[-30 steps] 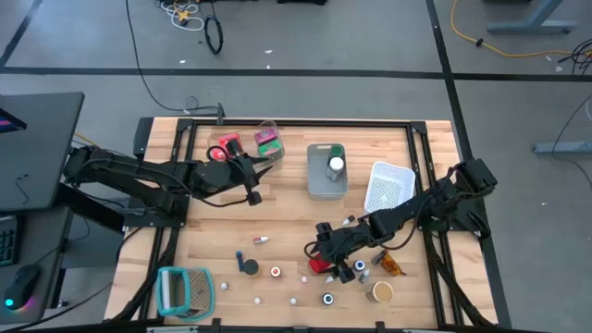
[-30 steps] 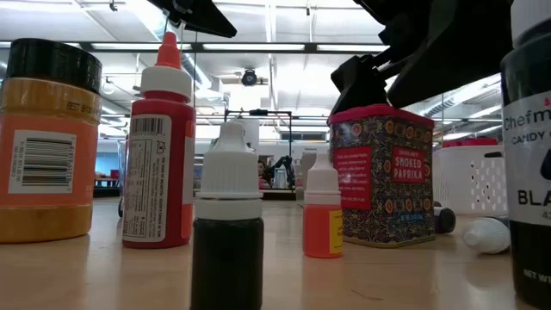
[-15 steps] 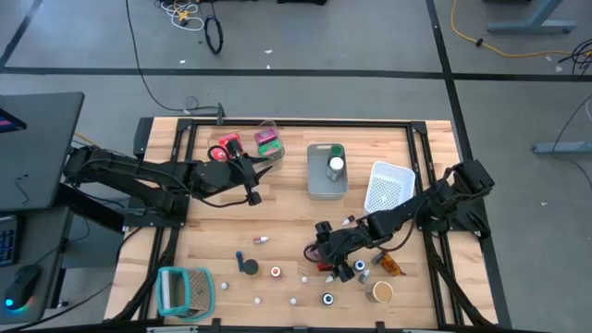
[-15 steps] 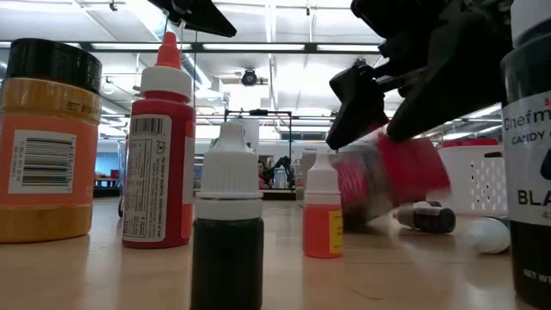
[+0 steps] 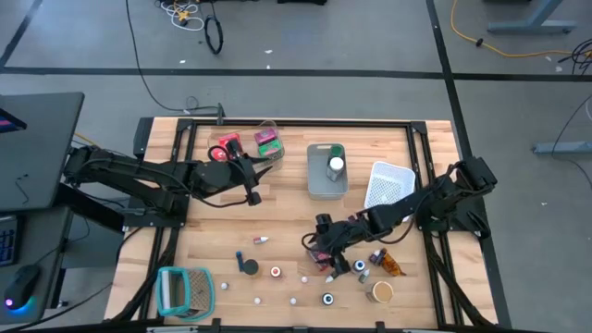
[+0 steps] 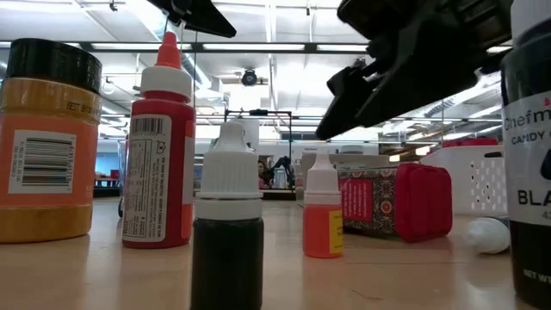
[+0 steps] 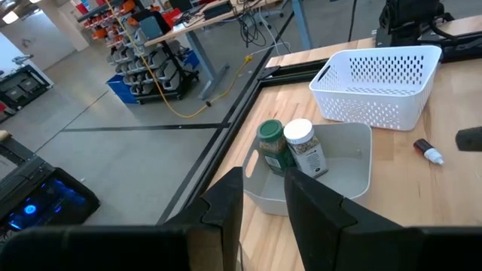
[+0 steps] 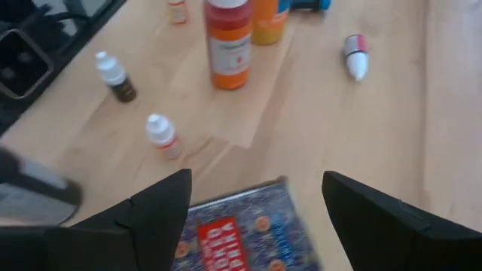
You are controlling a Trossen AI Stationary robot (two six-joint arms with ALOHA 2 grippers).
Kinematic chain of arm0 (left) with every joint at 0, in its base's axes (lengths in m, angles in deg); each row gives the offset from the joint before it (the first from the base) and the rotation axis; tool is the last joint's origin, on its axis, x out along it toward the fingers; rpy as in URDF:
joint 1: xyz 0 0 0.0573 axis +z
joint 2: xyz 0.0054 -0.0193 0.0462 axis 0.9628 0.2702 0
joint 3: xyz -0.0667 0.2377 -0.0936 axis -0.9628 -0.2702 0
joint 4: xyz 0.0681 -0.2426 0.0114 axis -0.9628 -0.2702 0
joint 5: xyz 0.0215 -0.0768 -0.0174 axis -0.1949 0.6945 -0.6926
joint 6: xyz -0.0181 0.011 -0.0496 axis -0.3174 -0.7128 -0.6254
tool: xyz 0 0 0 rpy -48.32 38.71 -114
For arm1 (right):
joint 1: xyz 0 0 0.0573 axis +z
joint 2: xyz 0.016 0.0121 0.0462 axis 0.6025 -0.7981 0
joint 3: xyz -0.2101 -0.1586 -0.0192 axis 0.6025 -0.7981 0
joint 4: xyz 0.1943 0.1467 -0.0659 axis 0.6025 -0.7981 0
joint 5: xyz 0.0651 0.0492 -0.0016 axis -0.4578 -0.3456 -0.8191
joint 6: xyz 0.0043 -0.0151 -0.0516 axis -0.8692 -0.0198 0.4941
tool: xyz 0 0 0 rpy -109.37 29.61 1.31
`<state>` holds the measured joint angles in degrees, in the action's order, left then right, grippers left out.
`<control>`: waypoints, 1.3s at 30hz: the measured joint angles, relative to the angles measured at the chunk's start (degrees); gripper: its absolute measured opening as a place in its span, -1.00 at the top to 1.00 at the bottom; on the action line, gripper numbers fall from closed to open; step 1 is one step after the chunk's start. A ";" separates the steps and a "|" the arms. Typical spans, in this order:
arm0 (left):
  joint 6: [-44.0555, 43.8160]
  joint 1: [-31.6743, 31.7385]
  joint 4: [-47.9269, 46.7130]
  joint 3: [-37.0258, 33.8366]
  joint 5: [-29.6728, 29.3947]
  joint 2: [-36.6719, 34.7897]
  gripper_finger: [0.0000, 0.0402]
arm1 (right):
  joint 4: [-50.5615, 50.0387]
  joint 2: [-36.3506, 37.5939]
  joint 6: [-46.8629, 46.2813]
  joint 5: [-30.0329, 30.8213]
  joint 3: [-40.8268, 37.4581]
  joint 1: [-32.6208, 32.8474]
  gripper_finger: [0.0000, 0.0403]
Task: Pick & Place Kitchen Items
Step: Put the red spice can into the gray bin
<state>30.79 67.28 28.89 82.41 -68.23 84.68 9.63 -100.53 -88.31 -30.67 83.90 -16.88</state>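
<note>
Toppled since before, patterned red-lidded paprika tin (image 6: 392, 203) lies under spread right gripper (image 5: 317, 252).

The tray (image 5: 326, 187) with two jars (image 5: 335, 163) sits mid-surface toward the far edge, a basket (image 5: 387, 186) to its right. Packets (image 5: 248, 143) lie near the far left corner. The tin (image 5: 319, 260) lies on its side near the front edge, small bottles (image 5: 328, 298) scattered around it.

Red-lidded patterned paprika tin (image 6: 392, 202) lying on side on table; red squeeze bottle (image 6: 158, 146) and orange black-capped jar (image 6: 46, 142) upright; small dark white-capped dropper bottle (image 6: 227, 228) and orange one (image 6: 323, 215) upright nearby; two spice jars (image 7: 292, 147) inside grey bin.
</note>
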 joint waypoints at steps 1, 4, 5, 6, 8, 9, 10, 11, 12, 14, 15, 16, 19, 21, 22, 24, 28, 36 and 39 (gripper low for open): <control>0.00 0.00 -0.30 0.00 0.00 0.00 0.45 | -0.61 0.19 -0.51 -0.43 0.00 0.22 -0.52; 0.00 0.01 -0.75 0.00 0.00 0.00 0.45 | -3.85 0.35 -7.84 -1.50 0.00 0.46 -0.52; 0.00 0.01 -0.82 0.00 0.00 0.00 0.45 | -4.99 0.35 -12.21 -1.40 0.00 0.29 -0.52; 0.00 0.00 -0.90 0.00 0.00 0.00 0.45 | -6.13 0.35 -17.00 -0.81 0.00 0.06 -0.52; -0.09 0.02 -0.92 0.00 0.19 0.00 0.45 | -7.69 0.36 -26.46 1.65 0.03 -0.56 -0.52; -0.17 0.02 -0.91 0.00 0.40 0.01 0.45 | -7.98 0.39 -30.76 2.85 0.19 -0.70 -0.52; -0.15 0.01 -0.92 0.00 0.48 0.01 0.45 | -8.12 0.41 -34.36 3.99 0.20 -0.74 -0.52; -0.04 0.00 -0.93 0.00 0.48 0.02 0.45 | -8.07 0.42 -37.52 4.74 0.20 -0.72 -0.52; 0.00 0.00 -0.93 0.00 0.48 0.02 0.45 | -8.07 0.44 -40.16 5.43 0.20 -0.61 -0.52; 0.00 0.02 -0.93 0.00 0.48 0.02 0.45 | -8.07 0.44 -44.42 6.80 0.20 -0.06 -0.52; 0.18 0.01 -0.93 0.00 0.47 0.02 0.45 | -8.09 0.44 -46.09 7.76 0.20 0.22 -0.52; 0.55 0.02 -0.95 0.00 0.48 0.02 0.45 | -8.09 0.44 -47.28 8.69 0.20 0.52 -0.52; 1.43 0.00 -0.96 0.00 0.48 0.02 0.45 | -8.24 0.44 -47.78 10.19 0.17 1.18 -0.52; 1.60 0.02 -0.96 0.00 0.48 0.02 0.45 | -8.16 0.43 -47.33 11.63 0.13 1.31 -0.52; 1.62 0.00 -0.96 0.00 0.48 0.02 0.45 | -8.18 0.39 -46.79 13.66 0.08 1.37 -0.52; 1.70 0.00 -0.98 0.00 0.48 0.02 0.45 | -8.40 0.35 -45.74 16.19 0.04 1.15 -0.52; 1.73 0.01 -1.00 0.00 0.47 0.02 0.45 | -8.96 -0.06 -38.69 20.11 0.04 -0.54 -0.52; 1.73 0.00 -1.02 0.00 0.46 0.02 0.45 | -4.46 0.73 -26.98 18.90 1.23 -6.53 -0.52; 1.56 0.00 -1.30 0.00 0.47 0.02 0.45 | -11.20 1.85 -29.74 14.68 5.80 -6.59 -0.52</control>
<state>32.34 67.28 27.59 82.41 -67.76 84.70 -1.57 -98.68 -118.05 -15.99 89.71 -23.47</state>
